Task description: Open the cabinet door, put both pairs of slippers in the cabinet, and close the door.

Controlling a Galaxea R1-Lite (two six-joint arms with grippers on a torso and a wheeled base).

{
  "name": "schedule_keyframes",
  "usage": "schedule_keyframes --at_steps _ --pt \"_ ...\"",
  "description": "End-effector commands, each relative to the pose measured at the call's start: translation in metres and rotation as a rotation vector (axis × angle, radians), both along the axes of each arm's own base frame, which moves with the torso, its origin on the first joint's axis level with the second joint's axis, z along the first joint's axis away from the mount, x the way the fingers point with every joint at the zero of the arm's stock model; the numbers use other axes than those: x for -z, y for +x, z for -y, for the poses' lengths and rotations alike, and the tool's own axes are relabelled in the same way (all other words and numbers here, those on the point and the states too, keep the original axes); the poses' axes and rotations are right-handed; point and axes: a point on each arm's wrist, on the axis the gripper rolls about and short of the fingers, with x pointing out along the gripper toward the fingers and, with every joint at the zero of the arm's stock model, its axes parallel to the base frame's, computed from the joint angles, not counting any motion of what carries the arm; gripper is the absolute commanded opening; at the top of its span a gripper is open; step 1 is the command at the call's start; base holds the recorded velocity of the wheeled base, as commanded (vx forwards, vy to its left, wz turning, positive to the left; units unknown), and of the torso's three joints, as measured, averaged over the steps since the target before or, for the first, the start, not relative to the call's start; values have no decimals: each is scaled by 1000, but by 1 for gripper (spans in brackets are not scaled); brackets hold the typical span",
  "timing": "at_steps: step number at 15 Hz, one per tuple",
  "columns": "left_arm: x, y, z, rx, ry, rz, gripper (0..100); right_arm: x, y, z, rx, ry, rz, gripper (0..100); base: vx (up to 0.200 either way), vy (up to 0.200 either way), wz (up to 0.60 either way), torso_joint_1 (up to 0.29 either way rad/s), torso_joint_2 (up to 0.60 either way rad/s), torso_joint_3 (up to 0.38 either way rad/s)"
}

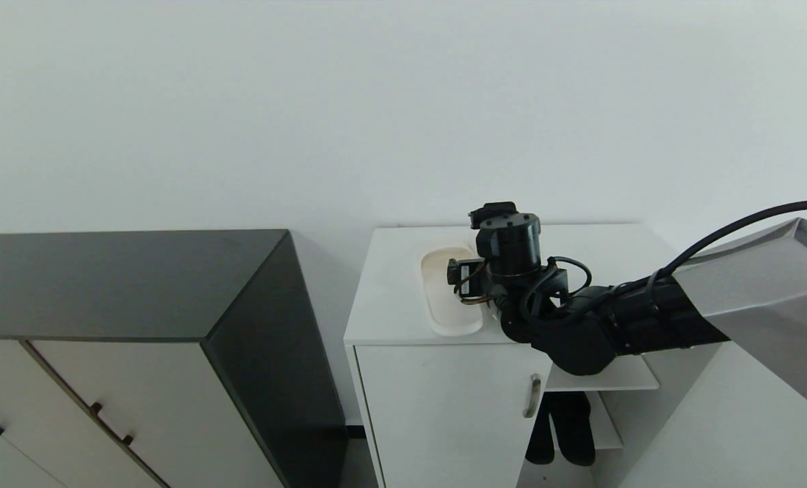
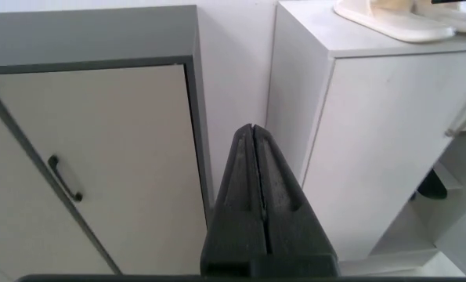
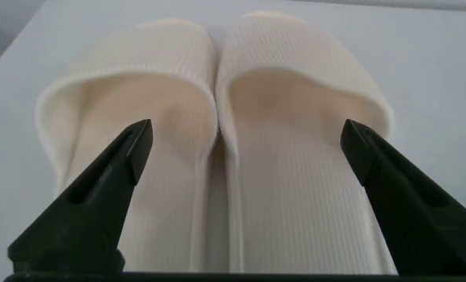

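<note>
A pair of cream slippers [image 1: 444, 298] lies side by side on top of the white cabinet [image 1: 390, 298]. My right gripper [image 1: 473, 288] hangs just above them. In the right wrist view it [image 3: 247, 133] is open, one finger [image 3: 99, 204] over each slipper [image 3: 240, 172]. A black pair of slippers [image 1: 569, 427] stands inside the cabinet's open right half, on a low shelf. The cabinet's left door [image 1: 444, 413] is closed. My left gripper [image 2: 254, 129] is shut on nothing, low in front of the gap between the two cabinets.
A dark-topped cabinet [image 1: 125, 278] with pale doors stands to the left of the white one, with a narrow gap between them. A plain wall runs close behind both. The white cabinet's open door [image 1: 675, 427] juts out at the lower right.
</note>
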Motion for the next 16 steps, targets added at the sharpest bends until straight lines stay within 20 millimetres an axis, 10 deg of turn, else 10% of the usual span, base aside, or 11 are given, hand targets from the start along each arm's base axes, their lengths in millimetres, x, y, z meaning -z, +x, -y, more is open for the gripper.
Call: schedule_keyframes --at_steps 1,16 --pt "0 0 0 0 0 -1 0 5 5 -1 -18 1 -7 100 0 0 0 0 0 0" --pt "0 0 0 0 0 -1 0 12 30 -7 -30 20 7 100 0 0 0 0 0 0"
